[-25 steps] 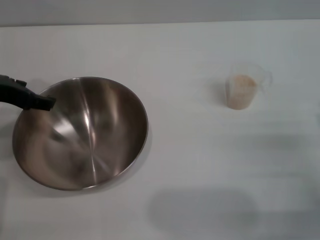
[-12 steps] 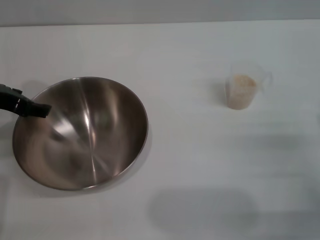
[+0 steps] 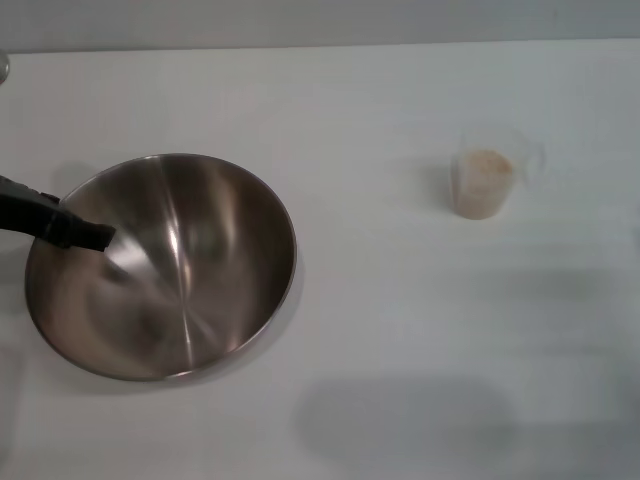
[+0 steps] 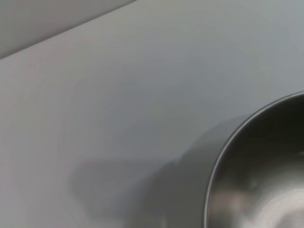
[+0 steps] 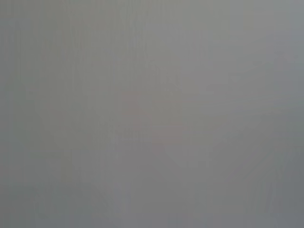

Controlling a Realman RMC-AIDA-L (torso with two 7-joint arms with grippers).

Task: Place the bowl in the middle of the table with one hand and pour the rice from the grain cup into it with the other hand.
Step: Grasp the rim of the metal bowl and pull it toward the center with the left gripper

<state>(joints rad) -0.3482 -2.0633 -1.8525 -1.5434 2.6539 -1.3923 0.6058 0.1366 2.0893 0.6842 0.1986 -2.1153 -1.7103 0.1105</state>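
Observation:
The steel bowl sits on the white table at the left, empty and shiny inside. My left gripper reaches in from the left edge, its black tip over the bowl's left rim and just inside it. The left wrist view shows part of the bowl's rim and bare table. The clear grain cup stands upright at the right, far from the bowl, with the pale rice filling most of it. My right gripper is out of view; the right wrist view shows only plain grey.
The table's far edge runs along the top of the head view. A soft shadow lies on the table near the front, right of the bowl.
My left gripper's tip has shifted toward the near side along the bowl's left rim and slightly farther inward. The bowl and the grain cup have stayed in place.

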